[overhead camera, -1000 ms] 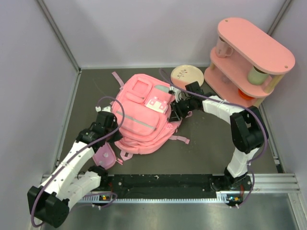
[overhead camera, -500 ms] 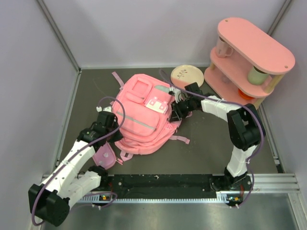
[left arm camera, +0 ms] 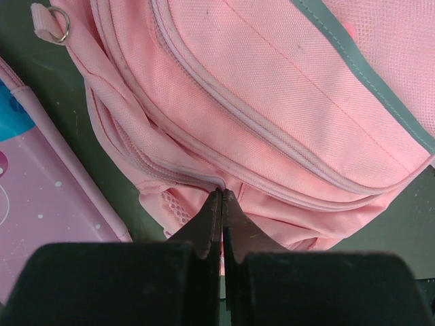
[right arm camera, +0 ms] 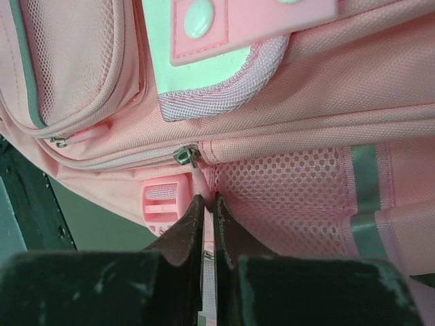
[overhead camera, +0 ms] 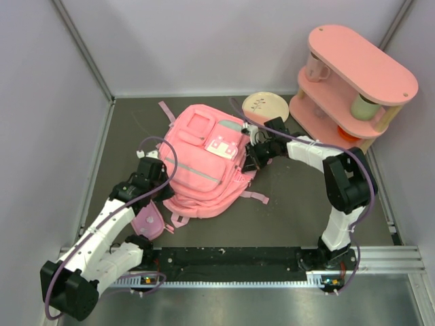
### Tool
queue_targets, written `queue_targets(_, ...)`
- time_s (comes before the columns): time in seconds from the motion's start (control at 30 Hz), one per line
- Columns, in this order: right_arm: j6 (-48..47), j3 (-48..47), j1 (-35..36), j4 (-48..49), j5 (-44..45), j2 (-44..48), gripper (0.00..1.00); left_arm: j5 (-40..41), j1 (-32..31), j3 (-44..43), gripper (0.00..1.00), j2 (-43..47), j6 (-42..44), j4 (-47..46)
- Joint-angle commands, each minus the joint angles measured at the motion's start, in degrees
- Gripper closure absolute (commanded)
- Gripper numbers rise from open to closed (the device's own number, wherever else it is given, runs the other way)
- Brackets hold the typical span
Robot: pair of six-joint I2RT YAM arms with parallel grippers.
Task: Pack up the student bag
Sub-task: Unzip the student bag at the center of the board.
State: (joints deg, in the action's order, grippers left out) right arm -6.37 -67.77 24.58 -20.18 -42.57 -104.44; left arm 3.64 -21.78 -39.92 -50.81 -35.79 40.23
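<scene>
The student bag [overhead camera: 204,159], a large pink backpack with a white-and-mint patch and grey stripe, lies flat mid-table. My left gripper [overhead camera: 163,178] is at its left edge; in the left wrist view it [left arm camera: 222,193] is shut with its tips against the bag's [left arm camera: 272,88] zip seam. I cannot tell if fabric is pinched. My right gripper [overhead camera: 250,155] is at the bag's right side; in the right wrist view it [right arm camera: 206,198] is shut on the pink zipper pull [right arm camera: 197,178] hanging from a metal slider, next to a pink buckle [right arm camera: 160,204] and mesh side pocket [right arm camera: 285,197].
A small pink pouch [overhead camera: 147,221] lies near my left arm and shows in the left wrist view [left arm camera: 34,197]. A cream plate [overhead camera: 264,106] lies behind the bag. A pink two-tier shelf [overhead camera: 350,85] with cups stands at the back right. Walls close in on both sides.
My right gripper has stayed almost in place at the bag's right side. The left arm and the bag have hardly moved.
</scene>
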Motion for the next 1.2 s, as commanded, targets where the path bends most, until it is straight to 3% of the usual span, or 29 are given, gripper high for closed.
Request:
queue_targets(0.0,0.6,0.0,-0.1,3.3,-3.3,2.8,0.96,-2.2,0.0,0.4,1.00,0.1,0.2,-6.3)
queue_targets(0.43,0.9,-0.8,-0.2,3.7,-4.5,2.2,0.72,-2.8,0.0,0.6,1.00,-0.1,-0.1,-6.7)
queue_targets(0.77,1.2,-1.1,0.0,3.7,-5.2,1.6,0.73,-3.1,0.0,0.8,1.00,0.0,-0.3,-7.0)
queue_targets(1.03,0.9,0.7,1.3,3.0,-3.2,1.9,0.85,-3.3,0.0,1.0,1.00,-0.3,-0.1,-7.3)
queue_targets(1.07,1.0,1.0,1.4,3.0,-3.1,1.8,0.85,-3.3,0.1,1.0,1.00,-0.3,-0.1,-7.4)
queue_targets(1.17,1.1,1.4,1.6,3.0,-1.7,1.9,0.73,-3.4,0.1,1.2,1.00,0.1,-0.1,-7.3)
